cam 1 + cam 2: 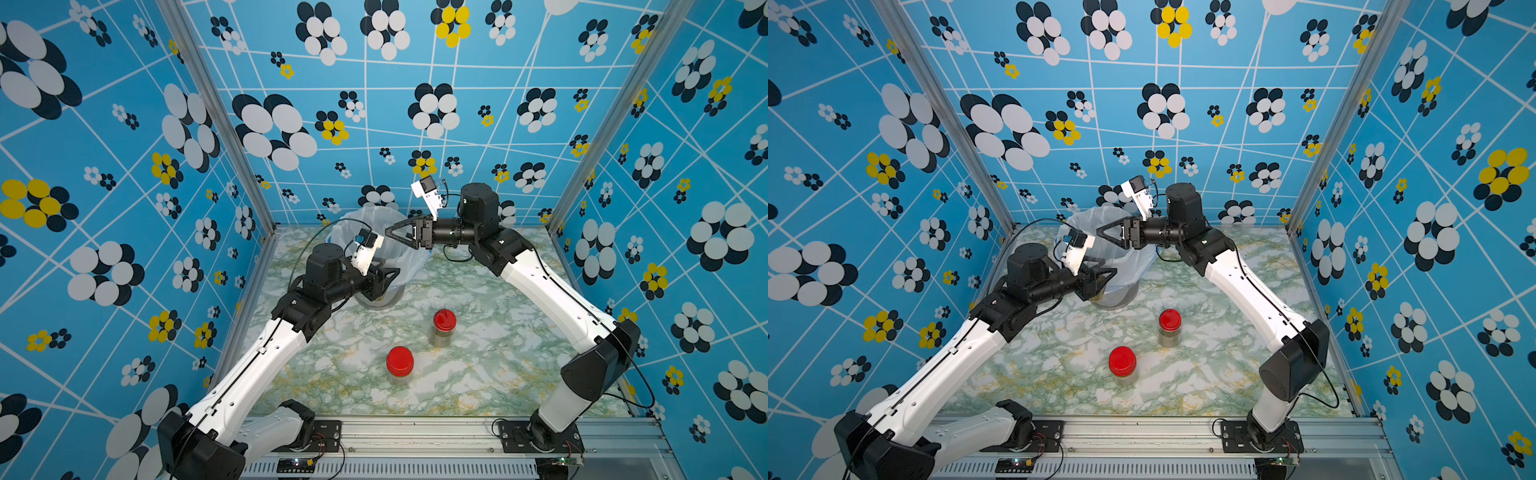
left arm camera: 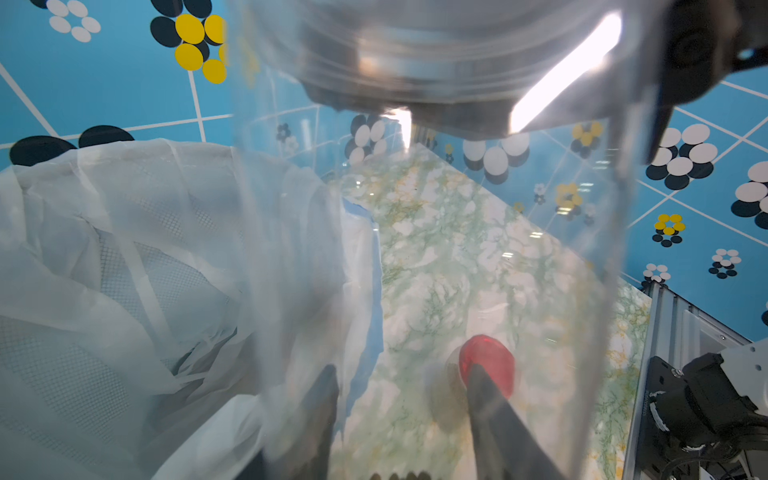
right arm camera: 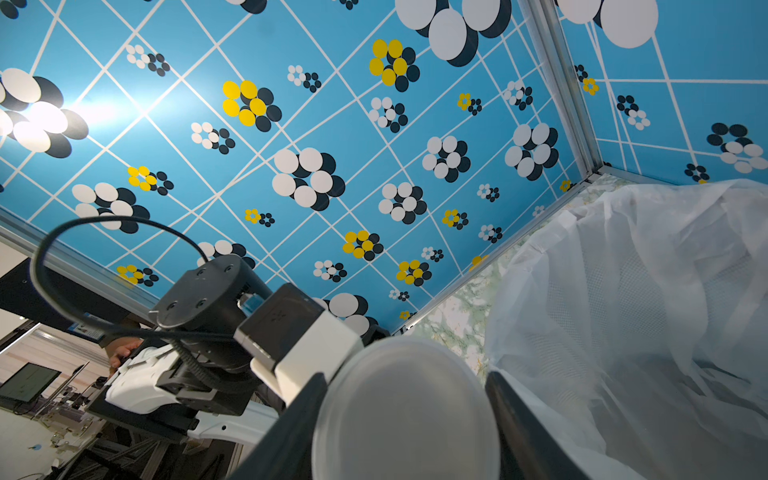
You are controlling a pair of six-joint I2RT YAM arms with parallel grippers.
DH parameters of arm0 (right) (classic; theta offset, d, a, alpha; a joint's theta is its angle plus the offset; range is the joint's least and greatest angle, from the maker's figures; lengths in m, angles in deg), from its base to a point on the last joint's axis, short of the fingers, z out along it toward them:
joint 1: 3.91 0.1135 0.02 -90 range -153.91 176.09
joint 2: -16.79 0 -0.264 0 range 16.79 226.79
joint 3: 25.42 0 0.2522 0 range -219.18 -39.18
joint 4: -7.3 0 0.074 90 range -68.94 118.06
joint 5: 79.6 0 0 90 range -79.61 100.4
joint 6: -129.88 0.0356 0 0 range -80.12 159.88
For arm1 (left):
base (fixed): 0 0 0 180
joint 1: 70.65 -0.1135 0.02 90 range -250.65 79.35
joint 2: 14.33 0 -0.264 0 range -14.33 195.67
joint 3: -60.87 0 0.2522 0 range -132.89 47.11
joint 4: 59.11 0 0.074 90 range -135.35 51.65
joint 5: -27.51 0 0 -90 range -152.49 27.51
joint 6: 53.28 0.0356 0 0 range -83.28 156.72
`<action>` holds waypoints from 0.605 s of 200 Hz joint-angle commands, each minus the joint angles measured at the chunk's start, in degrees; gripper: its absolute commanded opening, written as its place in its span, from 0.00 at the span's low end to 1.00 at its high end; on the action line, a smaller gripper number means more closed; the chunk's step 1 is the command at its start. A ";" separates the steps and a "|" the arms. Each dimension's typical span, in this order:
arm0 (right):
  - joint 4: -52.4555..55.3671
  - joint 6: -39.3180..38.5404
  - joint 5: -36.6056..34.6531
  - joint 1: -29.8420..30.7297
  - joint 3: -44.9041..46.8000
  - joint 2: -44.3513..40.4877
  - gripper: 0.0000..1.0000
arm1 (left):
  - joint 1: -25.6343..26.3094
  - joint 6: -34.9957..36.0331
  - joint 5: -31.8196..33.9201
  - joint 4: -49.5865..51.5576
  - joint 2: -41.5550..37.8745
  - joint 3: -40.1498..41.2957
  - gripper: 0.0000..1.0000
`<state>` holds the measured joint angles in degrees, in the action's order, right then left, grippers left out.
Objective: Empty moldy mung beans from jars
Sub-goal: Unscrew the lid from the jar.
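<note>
Left wrist view: your left gripper [image 2: 403, 370] is clamped around a tall clear jar [image 2: 415, 249], whose see-through wall fills most of the frame. Its two dark fingers [image 2: 498, 415] show blurred through that wall, one on each side. To one side of the jar lies the crumpled white bag [image 2: 124, 249] lining the bin. In both top views this gripper [image 1: 392, 274] [image 1: 1111, 274] sits at the near edge of the bin [image 1: 374, 224] [image 1: 1084, 216]. A small olive-yellow patch, apparently mung beans [image 1: 1098, 293], shows right at its jaws. How full the held jar is, you cannot tell. Your right gripper [image 1: 388, 231] [image 1: 1099, 231] points sideways above the bin's open mouth, apart from the left one. In the right wrist view its jaws [image 3: 405, 376] are still closing around the pale round end of the held jar, not yet gripping it, with the bag [image 3: 623, 291] just beside. Two red-lidded jars stand upright and closed on the green-marbled table [image 1: 478, 374] [image 1: 1204, 374], well clear of both grippers. One [image 1: 444, 328] [image 1: 1169, 328] is nearer the bin, and the other [image 1: 400, 365] [image 1: 1122, 365] is closer to the front rail. Olive grains show through the clear wall under each red lid. One of these jars [image 2: 486, 365] also appears, distorted, through the held jar in the left wrist view.
</note>
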<state>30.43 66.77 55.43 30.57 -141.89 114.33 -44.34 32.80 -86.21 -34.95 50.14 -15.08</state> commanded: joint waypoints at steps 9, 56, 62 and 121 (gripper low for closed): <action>-0.26 0.14 -0.05 -0.16 1.19 -1.47 0.52 | -0.46 -0.61 -0.09 -3.69 -0.50 -0.33 0.18; -0.88 -2.64 -0.18 -0.19 2.28 -2.22 0.40 | -2.72 -4.05 -3.25 -7.49 -1.59 2.06 0.18; -1.81 -3.24 0.54 -0.36 2.81 -2.45 0.39 | -4.16 -6.00 -5.19 -9.53 -1.86 2.82 0.18; -10.36 -6.60 11.12 -1.34 6.28 -2.85 0.30 | -11.84 -19.36 -17.65 -21.05 -2.69 5.67 0.18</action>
<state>23.08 64.46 58.34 30.66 -137.19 113.91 -50.77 24.91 -103.28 -45.29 50.07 -8.77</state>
